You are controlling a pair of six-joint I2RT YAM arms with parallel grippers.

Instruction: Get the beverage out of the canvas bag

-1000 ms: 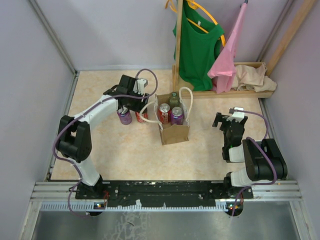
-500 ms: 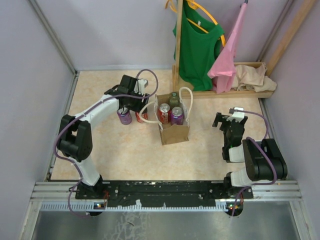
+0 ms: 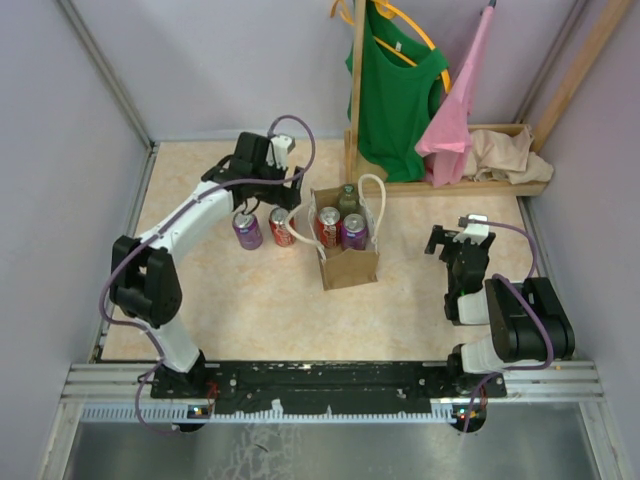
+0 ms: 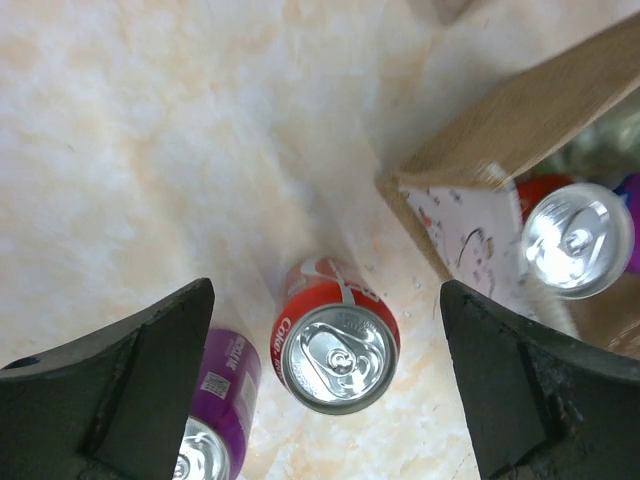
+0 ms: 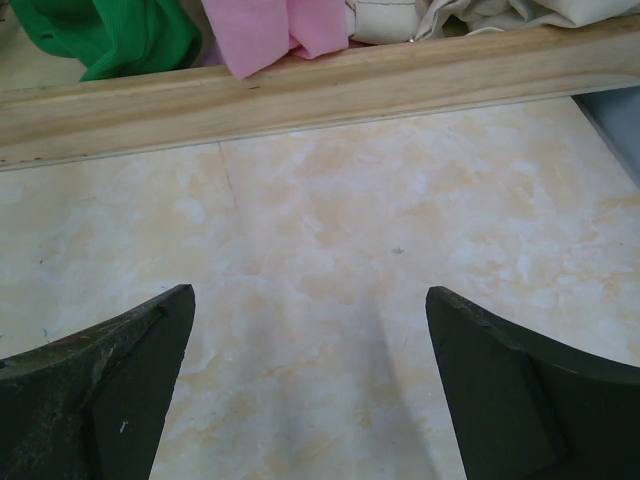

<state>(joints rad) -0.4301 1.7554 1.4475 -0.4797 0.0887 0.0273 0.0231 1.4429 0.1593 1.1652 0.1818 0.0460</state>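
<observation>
The left gripper (image 4: 325, 295) is shown lifted and drawn back toward 12 o'clock from a second ago, its fingers spread wide with nothing held or touched. Beneath it, a red can (image 3: 282, 227) and a purple can (image 3: 247, 230) are left standing at 9 o'clock of the upright canvas bag (image 3: 350, 268), in which three drinks (image 3: 328, 225) are kept. The right gripper (image 5: 310, 300) is parked at 3 o'clock, fingers apart and empty.

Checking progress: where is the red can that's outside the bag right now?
In the top view the red can stands on the table left of centre, between the loose purple can and the canvas bag.
</observation>
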